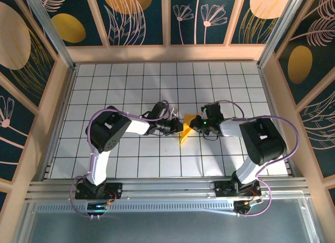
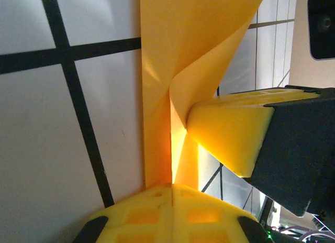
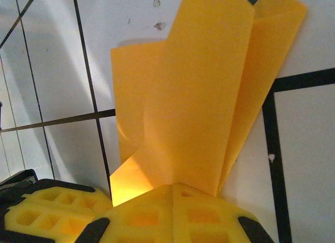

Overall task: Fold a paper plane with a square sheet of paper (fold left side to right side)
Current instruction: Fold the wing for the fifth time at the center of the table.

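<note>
The square sheet of paper (image 1: 186, 130) is orange-yellow and folded into a narrow pointed shape, standing partly upright on the white tiled table between both grippers. My left gripper (image 1: 178, 126) reaches it from the left and my right gripper (image 1: 197, 122) from the right. In the left wrist view the paper (image 2: 167, 65) rises with a centre crease out of my left gripper (image 2: 172, 186), whose yellow pads are shut on its lower edge. The right gripper's pad (image 2: 230, 135) touches the same sheet. In the right wrist view the folded layers (image 3: 209, 91) fan up from my shut right gripper (image 3: 174, 186).
The white table with black grid lines (image 1: 131, 80) is boxed in by wooden-framed patterned walls (image 1: 57, 91) on three sides. An aluminium rail (image 1: 167, 188) carrying both arm bases runs along the near edge. The left gripper's pad (image 3: 44, 211) shows at the right wrist view's lower left.
</note>
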`<state>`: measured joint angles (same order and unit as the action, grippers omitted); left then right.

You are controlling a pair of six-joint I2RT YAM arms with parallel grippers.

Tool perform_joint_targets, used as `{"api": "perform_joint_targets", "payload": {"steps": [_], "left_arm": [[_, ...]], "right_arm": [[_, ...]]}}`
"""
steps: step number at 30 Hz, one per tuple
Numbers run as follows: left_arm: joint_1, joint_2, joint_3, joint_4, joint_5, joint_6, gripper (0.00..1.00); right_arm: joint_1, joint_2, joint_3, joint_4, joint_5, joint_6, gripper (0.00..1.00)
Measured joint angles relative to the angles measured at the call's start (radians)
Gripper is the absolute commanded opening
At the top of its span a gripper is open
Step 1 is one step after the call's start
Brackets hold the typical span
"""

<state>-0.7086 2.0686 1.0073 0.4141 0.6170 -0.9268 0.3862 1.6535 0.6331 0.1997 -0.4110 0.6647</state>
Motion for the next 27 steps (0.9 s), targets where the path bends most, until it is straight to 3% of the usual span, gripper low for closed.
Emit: {"api": "perform_joint_targets", "payload": {"steps": [6, 10, 17, 27], "left_arm": [[-0.010, -0.024, -0.002, -0.010, -0.029, 0.019, 0.22], [-0.005, -0.076, -0.001, -0.083, -0.119, 0.061, 0.27], [0.004, -0.221, -0.001, -0.218, -0.180, 0.120, 0.14], [-0.044, -0.261, 0.000, -0.262, -0.063, 0.120, 0.04]], "right_arm": [[0.000, 0.000, -0.026, 0.050, -0.001, 0.000, 0.00], [-0.001, -0.001, -0.039, 0.078, -0.002, 0.001, 0.00], [-0.001, -0.001, -0.047, 0.094, -0.004, 0.000, 0.00], [-0.001, -0.001, -0.047, 0.097, -0.005, 0.000, 0.00]]}}
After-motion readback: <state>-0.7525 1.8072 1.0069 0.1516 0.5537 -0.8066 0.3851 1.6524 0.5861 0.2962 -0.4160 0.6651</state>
